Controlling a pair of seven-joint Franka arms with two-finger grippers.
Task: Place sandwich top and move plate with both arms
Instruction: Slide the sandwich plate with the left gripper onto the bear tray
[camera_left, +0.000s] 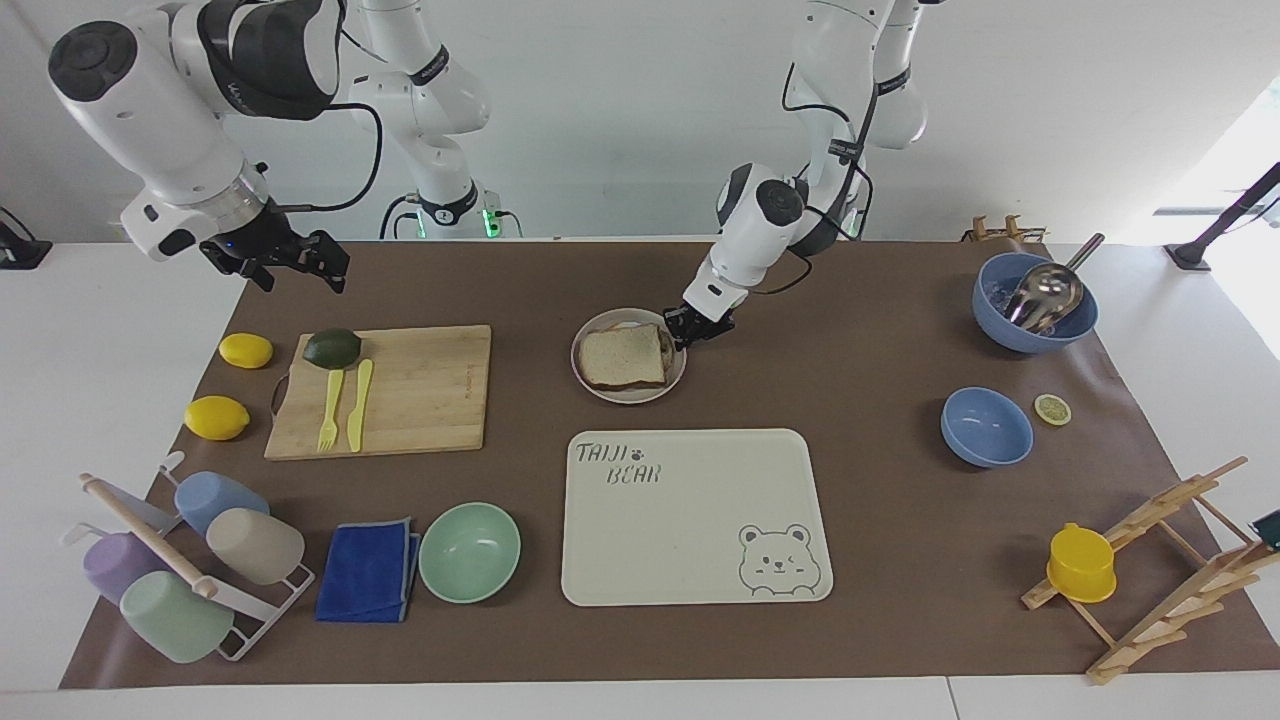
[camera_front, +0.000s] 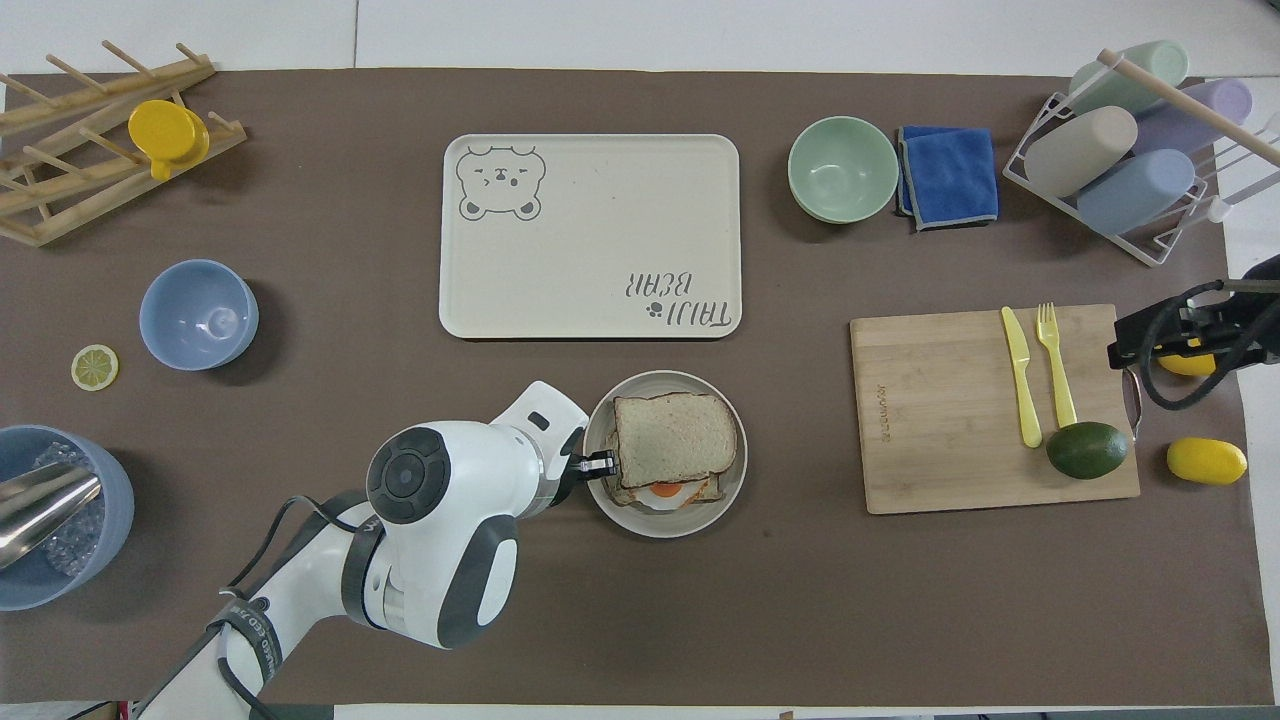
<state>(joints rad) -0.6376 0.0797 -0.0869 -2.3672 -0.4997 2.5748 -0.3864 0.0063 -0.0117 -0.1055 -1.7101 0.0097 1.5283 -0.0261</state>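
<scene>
Brown mat (camera_left: 860, 520) — sandwich top (camera_front: 675, 427) half-hides egg (camera_front: 665, 490); left gripper (camera_front: 598, 463) at plate (camera_front: 725, 495).

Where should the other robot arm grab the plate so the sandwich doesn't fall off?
Probably the plate by its low raised rim, at the bare edge toward the right arm's end of the table. The left tool is already at the rim on the left arm's end, and the sandwich top covers the middle. The right tool hangs near the cutting board.

Light brown sandwich top (camera_front: 674, 437) with darker crust, beige-grey plate (camera_front: 727, 492), and what looks like orange yolk.
</scene>
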